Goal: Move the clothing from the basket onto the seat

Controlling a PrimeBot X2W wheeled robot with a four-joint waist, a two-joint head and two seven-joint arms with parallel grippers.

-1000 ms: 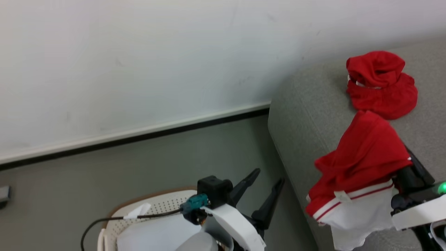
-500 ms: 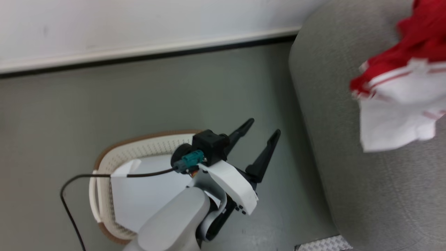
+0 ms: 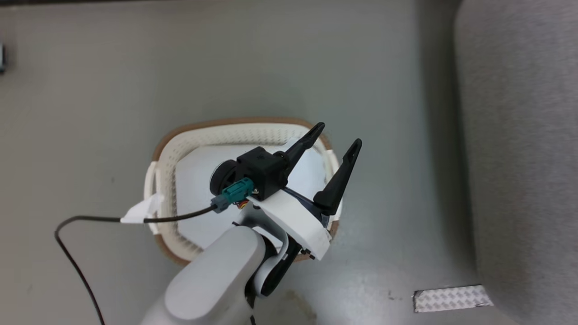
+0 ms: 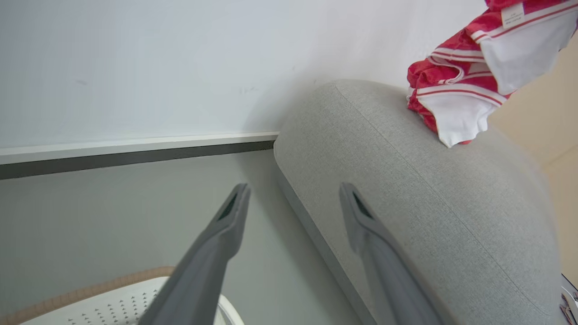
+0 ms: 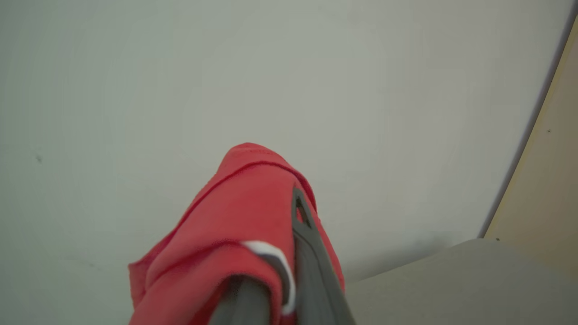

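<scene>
Grey floor [image 3: 90, 90] spreads across the head view, with the basket [image 3: 244, 132] at its middle and the sofa [image 3: 519, 135] near it along the right edge. The left jaws hang over the basket's right rim, spread wide and empty. From the left wrist, the clothing [image 4: 456, 85], red with white panels, dangles at the sofa's rounded top edge, before a white wall [image 4: 135, 67]. From the right wrist, the right jaws are closed tight on a red fold that drapes over them.
</scene>
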